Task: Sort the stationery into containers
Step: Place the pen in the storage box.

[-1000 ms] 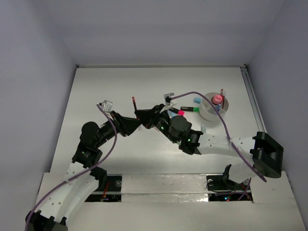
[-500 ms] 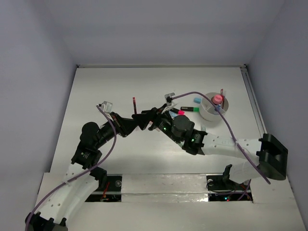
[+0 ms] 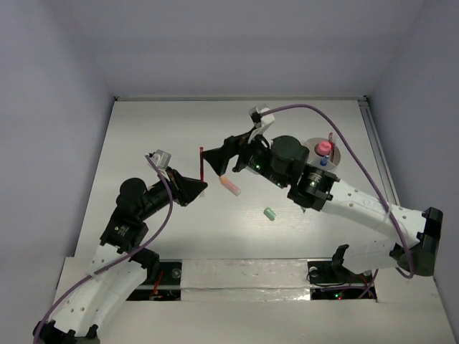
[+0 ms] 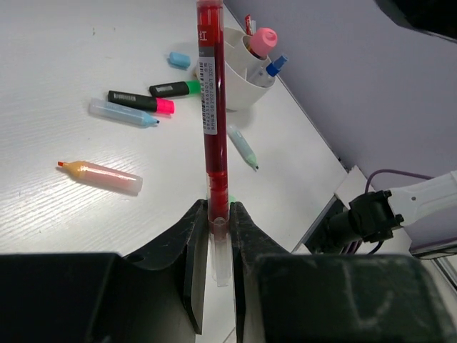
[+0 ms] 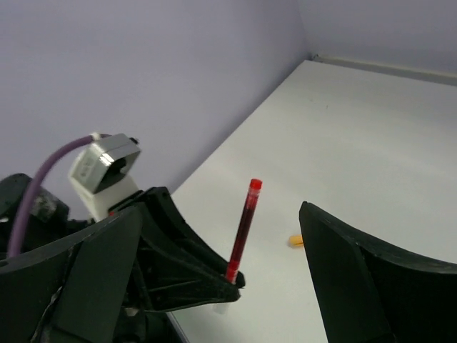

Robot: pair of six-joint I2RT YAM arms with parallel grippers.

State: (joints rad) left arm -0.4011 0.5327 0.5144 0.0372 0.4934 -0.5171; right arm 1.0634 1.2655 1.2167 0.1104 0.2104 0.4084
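My left gripper [image 3: 201, 183] is shut on the lower end of a red pen [image 3: 202, 161], which stands upright between its fingers [image 4: 213, 107]. My right gripper [image 3: 217, 159] hangs open just right of the pen, touching nothing; the pen [image 5: 243, 229] shows between its spread fingers. The whitish cup [image 3: 313, 172] at the right holds a pink-capped bottle [image 3: 324, 147], a blue marker and a thin red pen. An orange marker [image 3: 231, 186] and a mint eraser [image 3: 270, 213] lie on the table. The left wrist view shows the cup [image 4: 239, 78] and, beside it, pink [image 4: 139, 101] and green [image 4: 178, 88] markers.
A blue eraser [image 4: 179, 60], a pale blue pen [image 4: 123, 113] and a mint pen [image 4: 243, 148] lie near the cup. The right arm [image 3: 344, 197] crosses the table's right half above these items. Walls close the table at the left, back and right.
The right gripper opened and moved just clear of the red pen. The left gripper closed on the pen and keeps it. The orange marker and mint eraser came into sight.
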